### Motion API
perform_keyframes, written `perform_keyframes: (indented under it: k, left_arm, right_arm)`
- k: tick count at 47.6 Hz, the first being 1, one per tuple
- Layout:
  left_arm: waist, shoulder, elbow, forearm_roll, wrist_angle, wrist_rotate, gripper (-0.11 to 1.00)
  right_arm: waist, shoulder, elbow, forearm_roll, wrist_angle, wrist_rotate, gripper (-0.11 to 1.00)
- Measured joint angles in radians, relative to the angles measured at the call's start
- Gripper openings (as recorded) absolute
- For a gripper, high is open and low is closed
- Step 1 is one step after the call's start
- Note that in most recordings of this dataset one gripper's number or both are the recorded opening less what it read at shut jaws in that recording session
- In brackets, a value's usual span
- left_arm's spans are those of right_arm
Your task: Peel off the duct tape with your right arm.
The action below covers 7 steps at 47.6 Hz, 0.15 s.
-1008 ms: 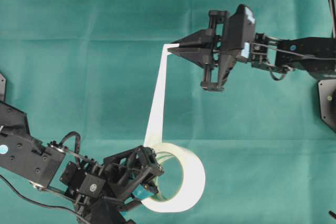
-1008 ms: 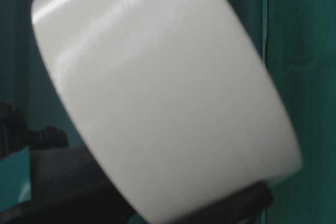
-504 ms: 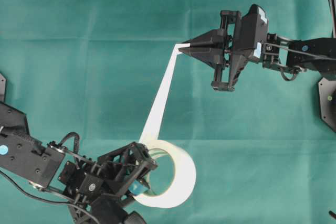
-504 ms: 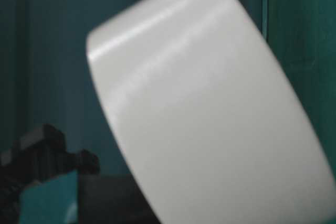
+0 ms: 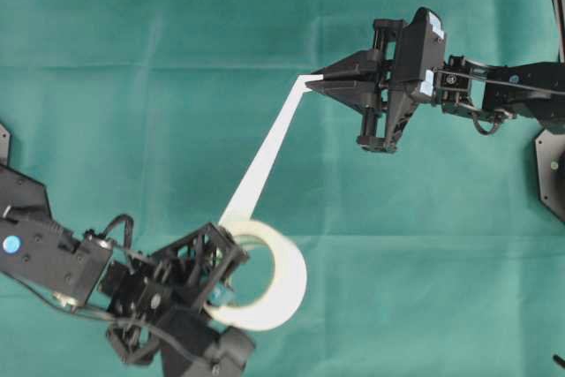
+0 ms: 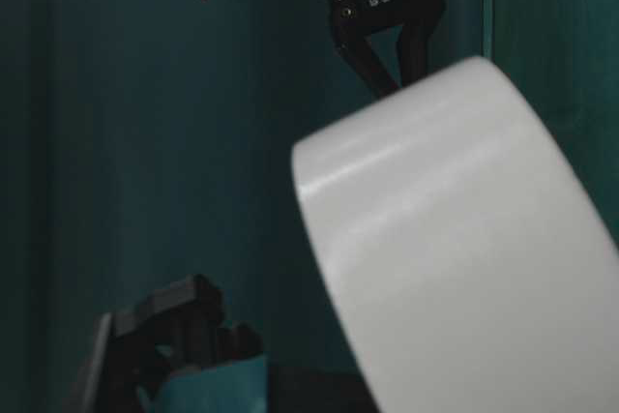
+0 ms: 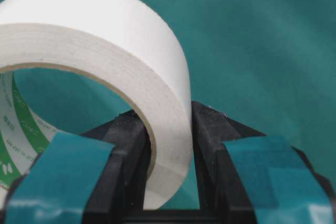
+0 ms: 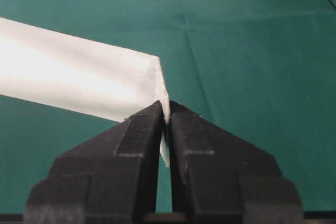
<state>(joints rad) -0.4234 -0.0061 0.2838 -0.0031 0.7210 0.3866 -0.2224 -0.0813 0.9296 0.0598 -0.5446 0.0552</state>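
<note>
The duct tape (image 5: pixel 292 276) is a white roll with a green-printed core, held off the green cloth at the lower left. My left gripper (image 5: pixel 222 291), the one with teal patches, is shut on the roll's wall, one finger inside the ring and one outside (image 7: pixel 169 119). A peeled white strip (image 5: pixel 269 147) runs taut from the roll up and to the right. Its end is pinched in my right gripper (image 5: pixel 315 84), whose pointed black jaws are shut on the strip's tip (image 8: pixel 165 106). The roll (image 6: pixel 464 239) fills the right side of the table-level view.
A green cloth (image 5: pixel 132 59) with fold creases covers the table. A black arm base (image 5: pixel 552 174) stands at the right edge, and the left arm's body (image 5: pixel 44 253) reaches in from the lower left. The right arm (image 6: pixel 377 2) hangs at the top of the table-level view.
The left gripper has carried the roll left. The right gripper moved right and slightly down, so the peeled strip is longer and more slanted.
</note>
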Motion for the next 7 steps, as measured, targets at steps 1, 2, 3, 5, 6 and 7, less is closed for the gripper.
perform_keyframes:
  k: [1,2,3,5,6,7]
  left_arm:
    - [0.005,-0.002,0.003,-0.002,0.0,-0.005,0.2]
    - [0.009,-0.002,0.008,0.0,0.0,-0.008,0.2]
    - [0.012,-0.003,0.011,0.0,0.0,-0.011,0.2]
    - [0.02,-0.003,0.015,-0.002,0.0,-0.014,0.2]
    - [0.023,-0.003,0.02,-0.002,0.0,-0.015,0.2]
    - [0.026,-0.003,0.023,-0.002,0.0,-0.018,0.2]
  right_arm:
    - [0.0,0.002,0.002,0.0,0.003,-0.002,-0.09]
    - [-0.002,0.0,0.0,0.0,0.005,0.0,-0.09]
    - [-0.005,0.0,0.002,0.0,0.005,0.0,-0.09]
    - [-0.006,0.002,0.002,0.0,0.008,0.0,-0.09]
    - [-0.008,0.0,0.002,0.0,0.008,0.0,-0.09]
    - [-0.009,0.002,0.0,-0.002,0.008,0.0,-0.09]
